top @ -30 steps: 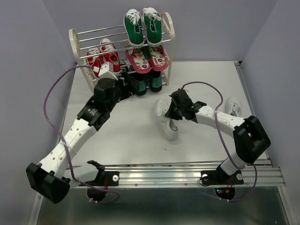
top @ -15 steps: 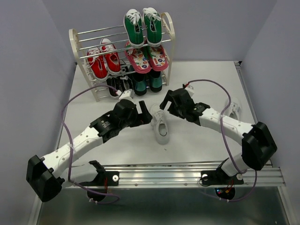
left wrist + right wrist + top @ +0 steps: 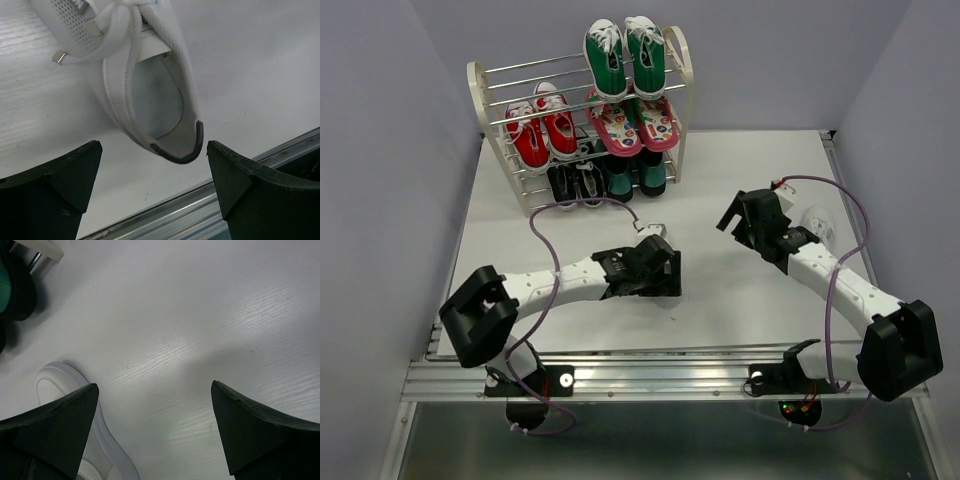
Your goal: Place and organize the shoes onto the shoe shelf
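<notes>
Upper left, red pair (image 3: 542,135) and black pair (image 3: 575,182) sit on the shoe shelf (image 3: 476,75). The white shoes (image 3: 820,225) lie unshelved on the surface (image 3: 740,160). The left fingers (image 3: 55,175), open, straddle one white shoe (image 3: 150,75); the right fingers (image 3: 50,420) are open and empty.

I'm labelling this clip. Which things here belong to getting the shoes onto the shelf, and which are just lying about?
Part of the job:
white sneaker and other white sneaker, both not yet shelved
red sneakers and black sneakers, already on the shoe shelf

Just there:
green sneakers on the top tier
pink sandals beside the red pair
</notes>
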Available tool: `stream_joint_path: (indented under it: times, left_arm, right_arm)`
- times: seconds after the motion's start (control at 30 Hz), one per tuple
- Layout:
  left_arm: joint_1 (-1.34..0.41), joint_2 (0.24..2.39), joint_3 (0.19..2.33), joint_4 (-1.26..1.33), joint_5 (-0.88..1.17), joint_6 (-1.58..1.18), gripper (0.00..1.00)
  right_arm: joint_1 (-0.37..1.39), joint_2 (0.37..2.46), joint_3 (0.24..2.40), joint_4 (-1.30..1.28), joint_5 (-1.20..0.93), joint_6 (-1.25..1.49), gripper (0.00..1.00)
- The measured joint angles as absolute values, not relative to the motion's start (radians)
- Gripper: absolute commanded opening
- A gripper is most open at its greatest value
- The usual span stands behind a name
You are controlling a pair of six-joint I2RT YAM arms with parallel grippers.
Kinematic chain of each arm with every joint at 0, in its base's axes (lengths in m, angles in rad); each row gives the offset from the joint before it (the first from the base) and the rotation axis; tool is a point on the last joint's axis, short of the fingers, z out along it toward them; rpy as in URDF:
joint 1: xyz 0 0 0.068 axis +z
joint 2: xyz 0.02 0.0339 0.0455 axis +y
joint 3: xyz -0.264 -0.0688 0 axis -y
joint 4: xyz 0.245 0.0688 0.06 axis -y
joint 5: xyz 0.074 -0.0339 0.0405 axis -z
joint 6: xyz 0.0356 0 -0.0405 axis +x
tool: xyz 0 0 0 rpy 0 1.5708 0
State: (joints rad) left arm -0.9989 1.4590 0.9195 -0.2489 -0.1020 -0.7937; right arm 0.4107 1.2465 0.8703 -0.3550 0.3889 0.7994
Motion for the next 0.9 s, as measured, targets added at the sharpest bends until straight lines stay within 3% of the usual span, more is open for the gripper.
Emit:
stream_joint_path:
  times: [0.2, 0.27, 0.37, 0.43, 0.53, 0.57, 0.6, 0.63, 0.9]
  left_arm:
    - [-1.035, 1.573, 1.022, -0.257, -0.131, -0.787, 0.97]
    - [-1.04, 1.594, 1.052, -0.271, -0.149, -0.788, 0.88]
    - [-1.041, 1.631, 1.096, -0.313, -0.182, -0.789, 0.53]
    - [-1.04, 1.652, 1.114, -0.326, -0.186, -0.794, 0.47]
    - [-1.042, 1.675, 1.148, -0.366, -0.2, -0.796, 0.48]
    - [-1.042, 1.681, 1.156, -0.376, -0.203, -0.799, 0.43]
    - [-1.042, 1.686, 1.164, -0.387, -0.205, -0.801, 0.08]
    - [-1.043, 1.689, 1.169, -0.393, -0.207, -0.802, 0.0]
    - [-1.053, 1.693, 1.181, -0.412, -0.228, -0.792, 0.0]
  right_arm:
    - [0.412, 1.27, 0.869, -0.36, 0.384, 0.749, 1.0]
    - [0.412, 1.275, 0.869, -0.36, 0.384, 0.736, 1.0]
    - [0.41, 1.277, 0.869, -0.361, 0.385, 0.72, 1.0]
    - [0.409, 1.277, 0.869, -0.36, 0.386, 0.708, 1.0]
    - [0.402, 1.277, 0.869, -0.361, 0.393, 0.695, 1.0]
    - [0.4, 1.277, 0.869, -0.361, 0.396, 0.692, 1.0]
    - [0.398, 1.277, 0.869, -0.361, 0.398, 0.69, 1.0]
    - [0.395, 1.277, 0.869, -0.361, 0.401, 0.686, 1.0]
    - [0.384, 1.275, 0.869, -0.361, 0.423, 0.661, 1.0]
